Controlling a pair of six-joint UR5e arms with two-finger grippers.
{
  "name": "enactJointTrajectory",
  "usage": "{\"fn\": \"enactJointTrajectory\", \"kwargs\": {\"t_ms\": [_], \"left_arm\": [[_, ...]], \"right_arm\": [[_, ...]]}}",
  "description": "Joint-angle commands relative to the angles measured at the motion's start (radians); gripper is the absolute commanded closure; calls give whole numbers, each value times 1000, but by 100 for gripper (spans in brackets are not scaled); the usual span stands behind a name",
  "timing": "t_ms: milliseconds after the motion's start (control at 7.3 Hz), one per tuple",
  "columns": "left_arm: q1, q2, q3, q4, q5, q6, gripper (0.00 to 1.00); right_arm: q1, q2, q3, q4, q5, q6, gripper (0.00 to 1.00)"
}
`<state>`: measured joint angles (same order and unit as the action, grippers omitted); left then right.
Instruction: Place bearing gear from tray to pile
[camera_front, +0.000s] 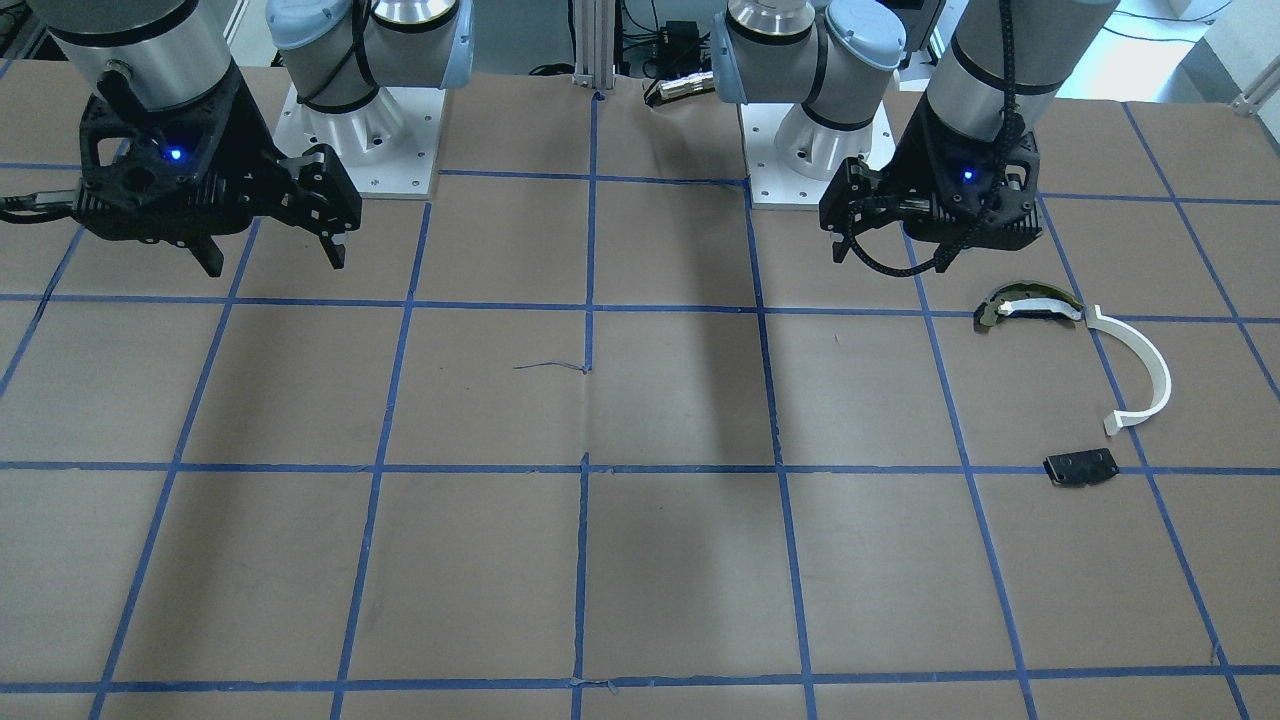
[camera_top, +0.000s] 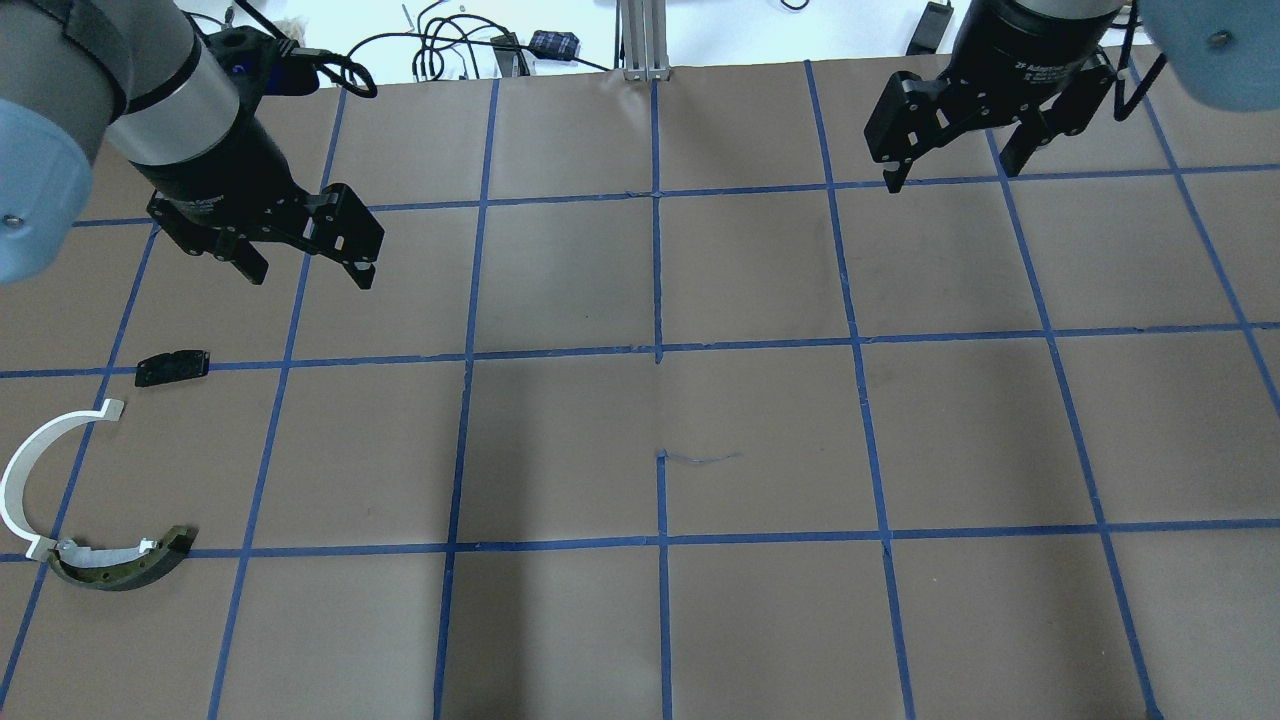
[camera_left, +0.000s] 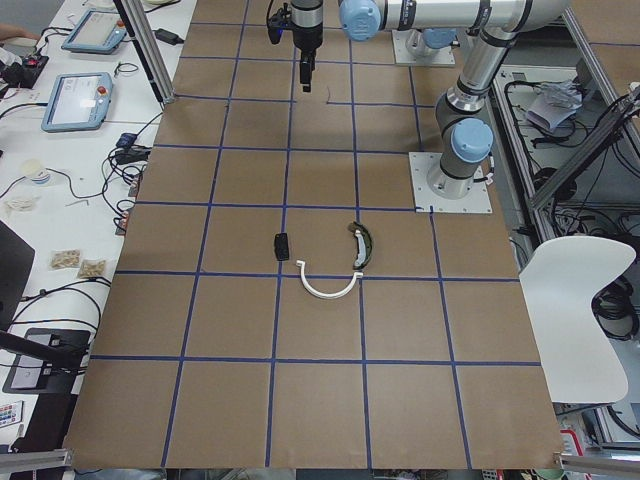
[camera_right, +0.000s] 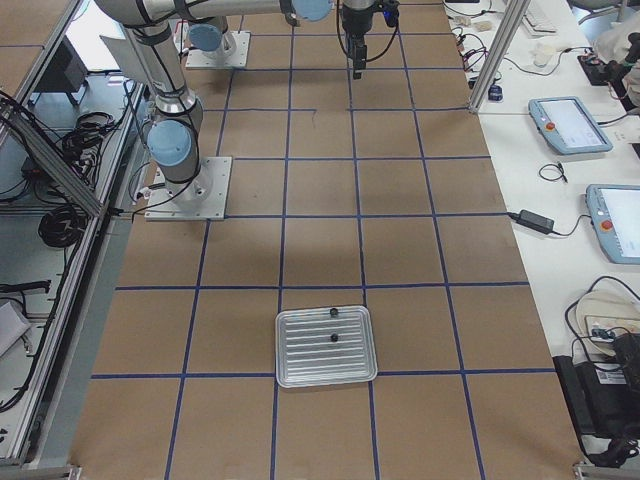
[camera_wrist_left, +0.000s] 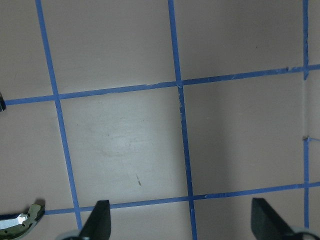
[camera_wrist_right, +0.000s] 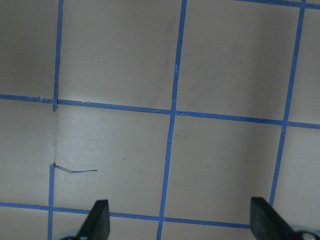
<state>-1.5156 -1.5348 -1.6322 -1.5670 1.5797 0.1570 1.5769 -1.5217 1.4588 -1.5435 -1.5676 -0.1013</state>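
Observation:
The silver ribbed tray shows only in the exterior right view, with two small dark parts on it; I cannot tell which is the bearing gear. The pile lies on the table's left: a white half-ring, a dark curved piece with a white strip and a flat black plate. It also shows in the front view as the half-ring, the curved piece and the plate. My left gripper hovers open and empty beyond the plate. My right gripper hovers open and empty at the far right.
Brown paper with a blue tape grid covers the table. A thin loose thread lies near the middle. The two arm bases stand at the robot's edge. Side benches hold tablets and cables.

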Motion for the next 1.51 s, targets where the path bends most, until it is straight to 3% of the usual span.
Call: {"fn": "enactJointTrajectory", "kwargs": {"t_ms": [0,411,685,1234,1371], "left_arm": [[0,1,0,4,2,1,0],[0,-2,0,4,0,1,0],[0,-2,0,4,2,3,0],[2,1,2,18,-1,1,0],[0,-1,2,19,-4,1,0]], "right_arm": [[0,0,0,-1,0,0,0],[-17,3,-8,-1,-3,-29,0],[-143,0,-14,17,-28,-183,0],[-510,58,-15,-1,-26,-844,0],[-578,102,-12,-83,-28,-1012,0]]}}
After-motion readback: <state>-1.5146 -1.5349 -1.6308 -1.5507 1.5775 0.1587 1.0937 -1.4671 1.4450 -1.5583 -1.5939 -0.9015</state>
